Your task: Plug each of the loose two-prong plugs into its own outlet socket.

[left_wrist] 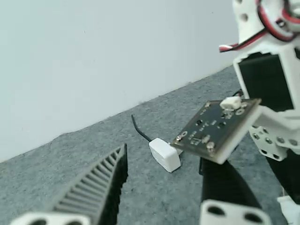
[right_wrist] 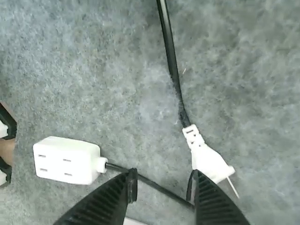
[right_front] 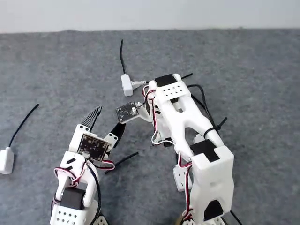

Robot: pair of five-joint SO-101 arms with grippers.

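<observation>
In the right wrist view, a white outlet block (right_wrist: 65, 160) with two pairs of slots lies on the grey carpet. A slim white two-prong plug (right_wrist: 206, 158) on a black cord lies close beside it. My right gripper (right_wrist: 164, 182) hangs open just above them, and the outlet's thin black cord (right_wrist: 150, 182) runs between its fingers. My left gripper (right_front: 107, 121) is open and holds nothing, well above the carpet. Ahead of it lies a white block (left_wrist: 165, 154) on a black cord, also seen in the high view (right_front: 127, 84). I cannot tell whether that block is a plug or an outlet.
Another white block (right_front: 5, 160) with a black cord lies at the far left edge. The right arm (right_front: 187, 122) folds over the middle of the carpet, and its camera board (left_wrist: 215, 129) sits close to my left gripper. A pale wall (left_wrist: 93, 56) bounds the far side.
</observation>
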